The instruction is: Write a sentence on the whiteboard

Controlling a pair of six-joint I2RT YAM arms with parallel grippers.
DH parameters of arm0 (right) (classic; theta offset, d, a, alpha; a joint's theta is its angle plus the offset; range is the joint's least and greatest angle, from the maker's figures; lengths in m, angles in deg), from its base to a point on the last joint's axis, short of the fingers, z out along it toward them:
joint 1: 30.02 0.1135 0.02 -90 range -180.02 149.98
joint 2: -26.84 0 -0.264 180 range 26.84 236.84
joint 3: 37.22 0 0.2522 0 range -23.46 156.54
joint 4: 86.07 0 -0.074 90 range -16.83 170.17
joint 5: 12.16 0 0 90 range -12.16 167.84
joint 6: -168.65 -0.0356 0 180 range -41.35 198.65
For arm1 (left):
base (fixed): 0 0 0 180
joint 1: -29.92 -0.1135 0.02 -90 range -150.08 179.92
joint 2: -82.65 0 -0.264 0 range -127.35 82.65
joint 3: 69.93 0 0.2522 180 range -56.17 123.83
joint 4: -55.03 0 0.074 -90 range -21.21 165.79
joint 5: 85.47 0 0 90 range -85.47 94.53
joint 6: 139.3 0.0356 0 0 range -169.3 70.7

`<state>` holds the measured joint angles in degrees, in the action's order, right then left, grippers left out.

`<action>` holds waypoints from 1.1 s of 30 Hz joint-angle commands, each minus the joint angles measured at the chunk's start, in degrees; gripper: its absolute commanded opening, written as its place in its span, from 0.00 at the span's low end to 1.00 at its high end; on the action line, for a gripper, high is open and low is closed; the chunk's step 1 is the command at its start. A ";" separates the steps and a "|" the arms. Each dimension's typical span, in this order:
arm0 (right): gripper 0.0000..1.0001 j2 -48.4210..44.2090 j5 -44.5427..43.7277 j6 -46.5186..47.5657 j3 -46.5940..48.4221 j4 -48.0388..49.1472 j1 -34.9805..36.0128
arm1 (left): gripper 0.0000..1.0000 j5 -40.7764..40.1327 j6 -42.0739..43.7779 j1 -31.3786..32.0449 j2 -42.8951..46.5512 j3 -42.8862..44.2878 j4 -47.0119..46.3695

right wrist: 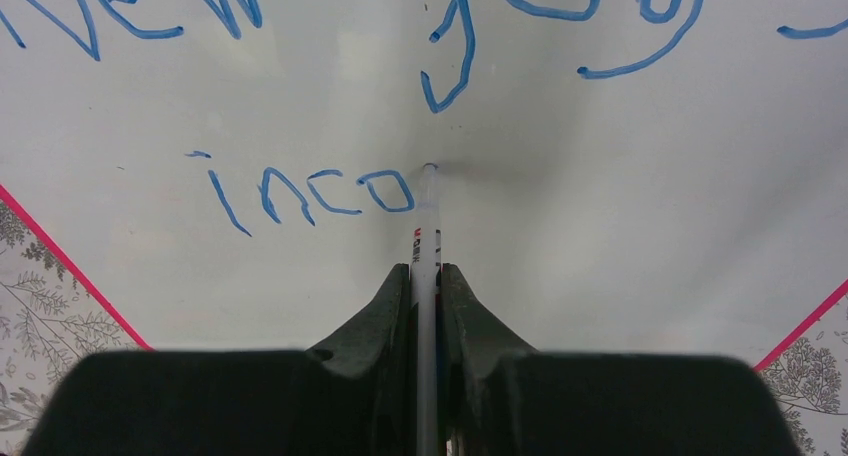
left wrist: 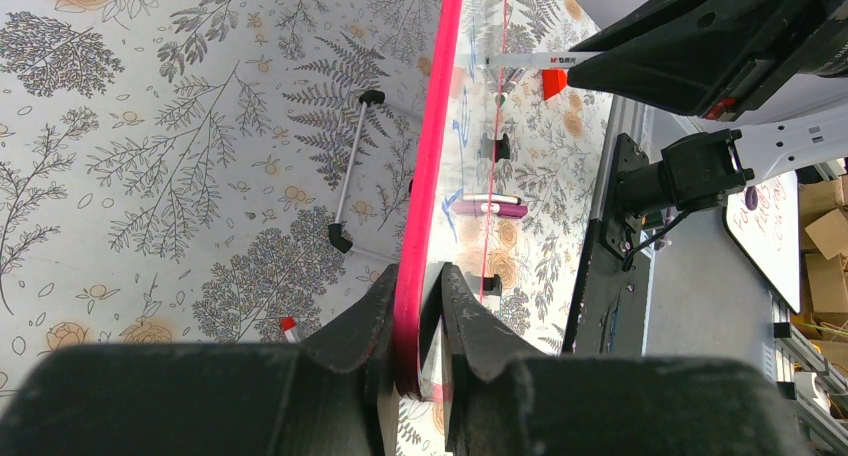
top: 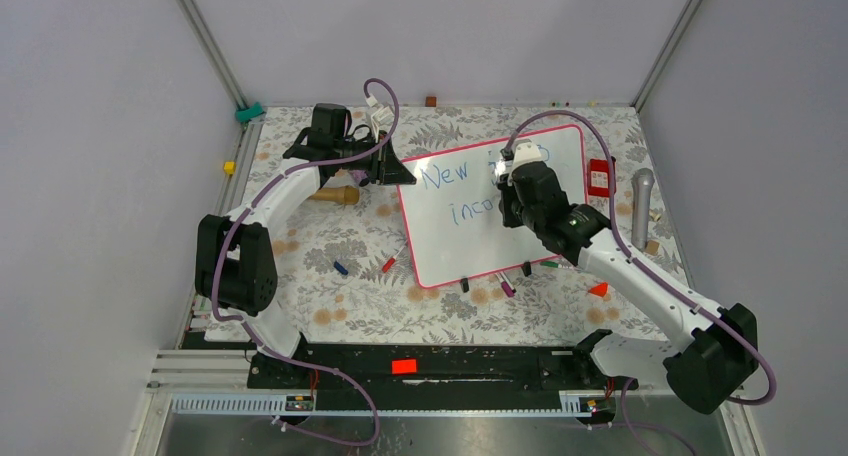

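Whiteboard (top: 470, 251) is raised above the table (top: 330, 306), left gripper (left wrist: 418, 276) clamped on its pink corner frame, guessing so it won't slide. Right gripper (right wrist: 427, 271) pinches the marker (right wrist: 427, 211) over the board's middle, tip touching just after "inco" in the sentence (top: 447, 176).

On the whiteboard (top: 450, 251) the sentence (right wrist: 310, 191) stands in blue handwriting. The upper line reads "New", then "jog" and further letters cut off by the frame. The lower line reads "inco". Small red print on the marker (left wrist: 530, 62) seems to read "M&G".
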<state>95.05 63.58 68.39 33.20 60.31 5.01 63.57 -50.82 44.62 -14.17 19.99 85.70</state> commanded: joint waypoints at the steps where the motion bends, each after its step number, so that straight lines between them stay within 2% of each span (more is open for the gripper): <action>1: 0.00 -1.25 0.89 -1.33 -1.86 1.14 -0.40 | 0.12 -7.84 7.36 1.65 -0.30 0.70 -1.36; 10: 0.00 -2.38 -0.33 -2.17 -5.01 1.14 -0.40 | 0.12 -7.73 7.36 1.66 -0.25 0.75 -1.41; 17: 0.00 -0.17 -4.45 -1.97 -1.55 0.82 -0.66 | 0.12 -7.93 7.41 1.68 -0.44 0.73 -1.36; 33: 0.00 2.96 -5.28 -1.52 2.83 1.04 -1.19 | 0.12 -8.21 7.47 1.72 -0.47 0.66 -1.36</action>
<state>96.33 61.18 66.62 34.12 58.58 4.83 63.20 -50.84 44.62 -14.17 19.99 85.72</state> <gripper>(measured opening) 0.158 0.153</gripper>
